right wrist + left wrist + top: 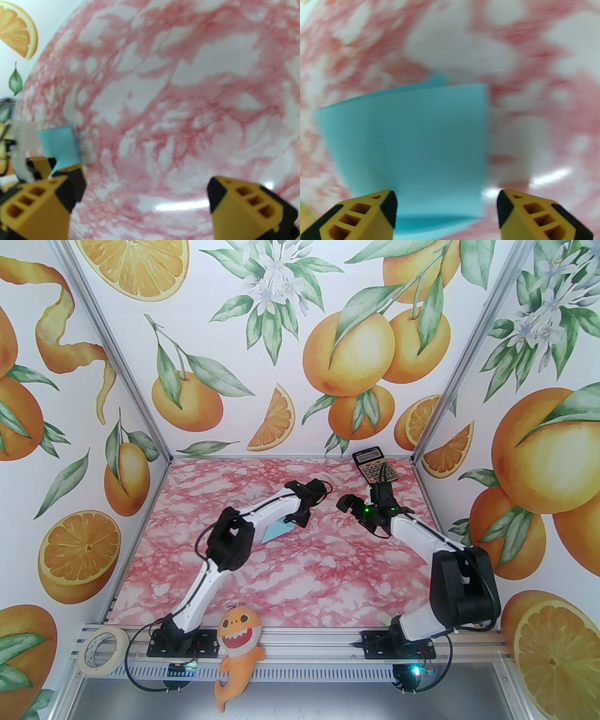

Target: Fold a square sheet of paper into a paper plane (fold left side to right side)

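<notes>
The square sheet of paper [412, 140], doubled over on itself, lies flat on the pink marbled table [304, 577], well to the left of the calculator [375, 466] and nearer the arm bases. The left gripper [446, 204] hangs low over the paper, its fingers apart. The right gripper [145, 192] sits just in front of the calculator, its fingers spread wide above the tabletop.

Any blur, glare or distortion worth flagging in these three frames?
Top external: sharp, evenly lit; the square sheet of paper partly hidden under the left arm. Left wrist: table and paper motion-smeared, a glare streak low right. Right wrist: wide-angle bowing of the table, mild softness, glare patch at bottom centre.
</notes>
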Available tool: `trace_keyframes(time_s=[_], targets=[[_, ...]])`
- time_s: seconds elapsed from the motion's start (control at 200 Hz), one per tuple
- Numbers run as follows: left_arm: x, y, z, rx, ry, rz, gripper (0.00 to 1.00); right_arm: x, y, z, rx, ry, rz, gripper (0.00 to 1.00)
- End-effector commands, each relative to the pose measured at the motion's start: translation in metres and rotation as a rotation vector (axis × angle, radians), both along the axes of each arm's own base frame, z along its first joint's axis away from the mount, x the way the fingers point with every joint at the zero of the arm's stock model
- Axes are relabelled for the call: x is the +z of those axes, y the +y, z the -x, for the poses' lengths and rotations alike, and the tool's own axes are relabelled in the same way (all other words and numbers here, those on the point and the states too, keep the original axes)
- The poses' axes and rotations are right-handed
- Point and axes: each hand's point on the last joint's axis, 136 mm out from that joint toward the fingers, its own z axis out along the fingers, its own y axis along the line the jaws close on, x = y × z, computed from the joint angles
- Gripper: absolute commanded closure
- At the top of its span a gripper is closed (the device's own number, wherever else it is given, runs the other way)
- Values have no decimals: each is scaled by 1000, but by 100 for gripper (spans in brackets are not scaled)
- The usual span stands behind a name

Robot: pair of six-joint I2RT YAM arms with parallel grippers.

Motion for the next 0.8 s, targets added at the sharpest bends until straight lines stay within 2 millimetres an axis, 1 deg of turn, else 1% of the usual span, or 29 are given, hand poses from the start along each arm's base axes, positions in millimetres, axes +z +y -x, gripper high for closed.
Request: trace_keyframes(time_s=[0.0,0.035,0.08,0.16,0.22,0.295,0.34,0.41,0.495,0.585,0.61,0.676,0.736,0.796], targets=[[59,-15,-2,26,-1,333,24,-5,29,-1,86,5,-57,0],[65,-7,-3,37,0,372,24,-6,37,-1,104,8,-61,1],[70,8,-3,54,4,392,26,-8,52,-2,145,12,-78,2],[74,37,-5,63,-9,400,28,-11,74,-2,194,21,-88,3],[69,57,-1,48,-2,394,29,-14,90,-2,226,28,-90,3],[53,75,5,20,49,378,32,-17,104,-2,249,35,-96,3],[42,80,10,-3,92,380,37,-18,110,-3,257,39,-102,3],[26,87,13,-13,129,367,39,-19,116,-4,266,41,-105,3],[13,84,17,-36,170,410,41,-19,118,-5,271,41,-105,3],[4,79,16,-42,188,450,46,-18,117,-5,272,41,-99,3],[1,81,15,-33,188,445,48,-18,116,-4,273,41,-96,3],[-6,85,13,-21,195,436,58,-16,115,-3,275,38,-89,3],[-12,87,12,-14,201,432,60,-16,115,-1,277,39,-89,3],[-19,89,12,-10,209,417,65,-15,115,0,282,38,-90,3]])
